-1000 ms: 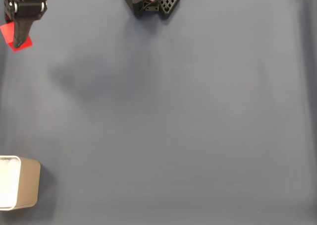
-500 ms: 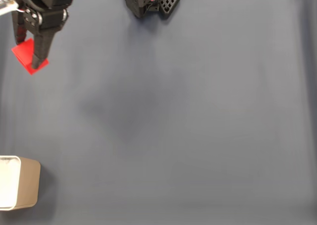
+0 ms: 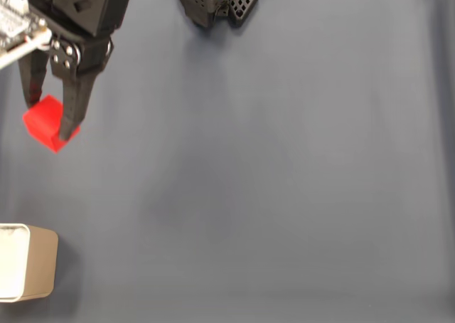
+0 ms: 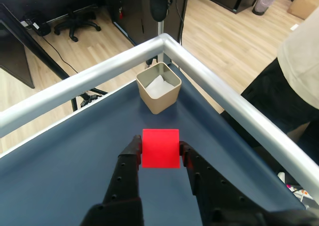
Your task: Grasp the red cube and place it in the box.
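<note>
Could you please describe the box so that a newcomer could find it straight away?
Find the dark blue table and follow it to the corner where its metal rails meet. The box stands there: tan, rounded, open-topped and white inside, unlike the red cube.

End effector [image 3: 50, 127] carried red cube [image 3: 44, 122] nearer box [image 3: 28, 271].

office: wood-plank floor [image 4: 224, 32] beyond the desk [image 4: 75, 151], wheeled office chair [image 4: 75, 22] and waste bin [image 4: 262, 1] past its rail
</note>
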Tool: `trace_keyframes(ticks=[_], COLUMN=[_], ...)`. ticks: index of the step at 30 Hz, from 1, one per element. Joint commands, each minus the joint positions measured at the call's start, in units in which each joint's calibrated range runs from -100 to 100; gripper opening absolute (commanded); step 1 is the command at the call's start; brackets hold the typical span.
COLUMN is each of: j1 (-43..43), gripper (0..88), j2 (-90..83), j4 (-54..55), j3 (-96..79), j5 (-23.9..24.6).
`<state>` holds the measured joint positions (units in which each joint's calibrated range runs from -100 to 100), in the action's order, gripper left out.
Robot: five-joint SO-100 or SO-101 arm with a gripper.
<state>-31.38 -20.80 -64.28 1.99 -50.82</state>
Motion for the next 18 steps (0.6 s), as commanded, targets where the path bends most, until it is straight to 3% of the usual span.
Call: trace_keyframes(ticks=[1,18], j1=[1.4,1.0], gripper=[0.0,0.0], j2=[3.2,24.7], j4=[-0.3,0.2], j3=[8.0,29.5], j5=[-0.1,1.4])
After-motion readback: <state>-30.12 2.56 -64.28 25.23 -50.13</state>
